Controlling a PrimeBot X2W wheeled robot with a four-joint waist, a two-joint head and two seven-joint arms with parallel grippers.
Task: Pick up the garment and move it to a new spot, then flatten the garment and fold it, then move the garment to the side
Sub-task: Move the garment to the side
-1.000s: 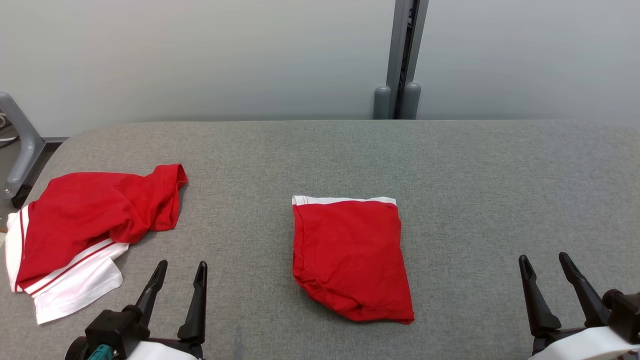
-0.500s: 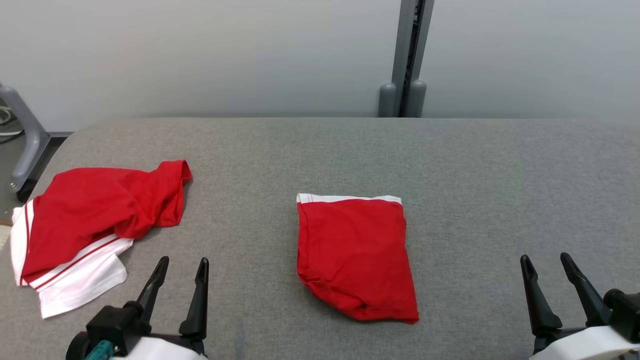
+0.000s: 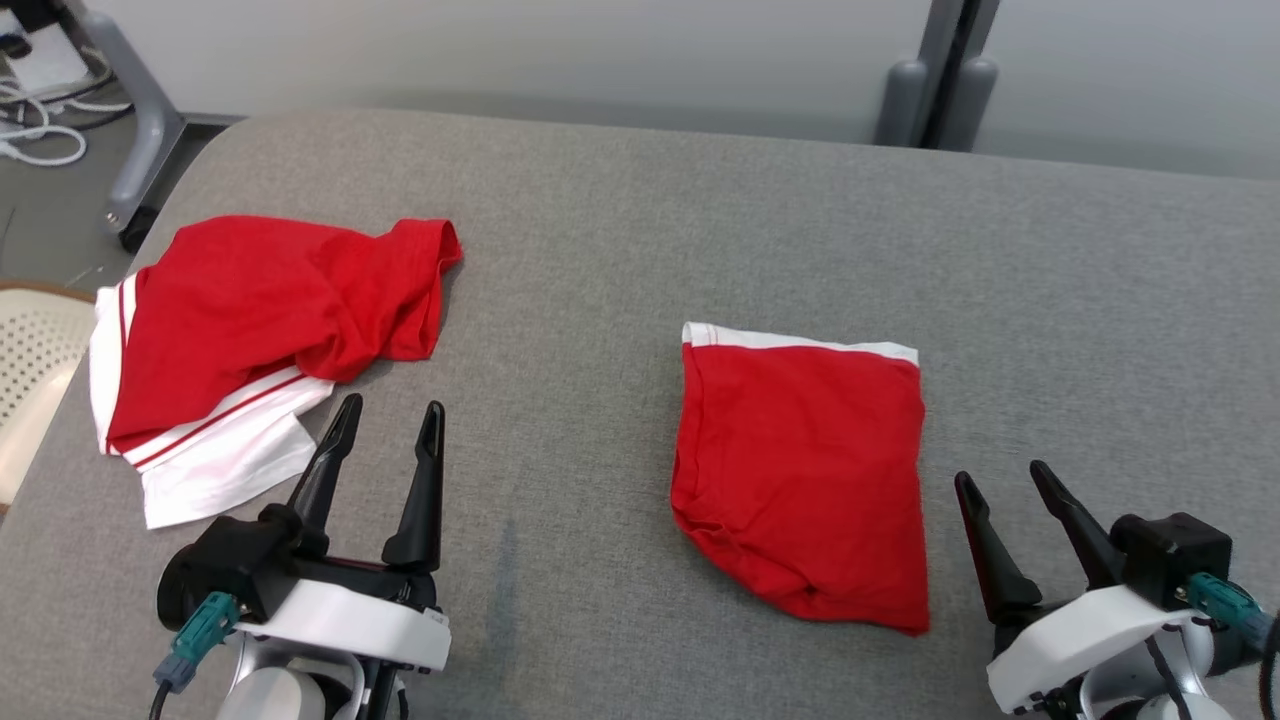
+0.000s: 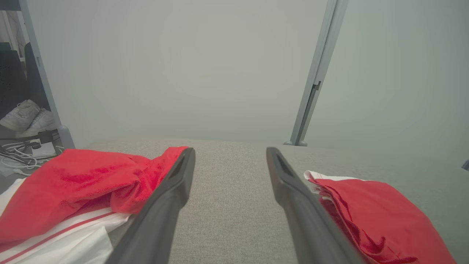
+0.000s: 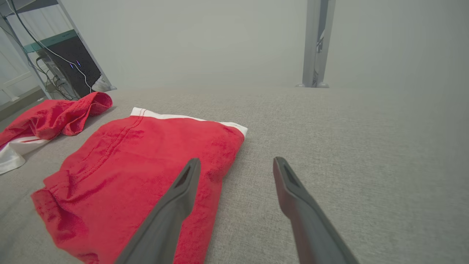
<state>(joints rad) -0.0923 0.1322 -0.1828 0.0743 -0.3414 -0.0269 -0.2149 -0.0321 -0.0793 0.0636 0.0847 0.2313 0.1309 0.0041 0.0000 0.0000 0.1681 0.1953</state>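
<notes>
Both tools hang empty with fingers spread wide. The left tool [image 3: 392, 405] sits just short of a crumpled red garment with white striped trim [image 3: 250, 300], near the left edge of the grey cloth-covered table [image 3: 600, 180]. The right tool [image 3: 1001, 474] is just beside a neatly folded red garment with a white band [image 3: 800, 450] lying mid-table. I'd worry about a shallow pinch catching only the top layer; sliding the folded piece aside would then drag the fold open.

Grey fabric tabletop [image 3: 1100, 300]; pale wall [image 3: 500, 40] behind; grey post [image 3: 950, 70]; cables [image 3: 40, 150], possibly shoes [image 4: 25, 115], on floor [image 3: 45, 225] left.
</notes>
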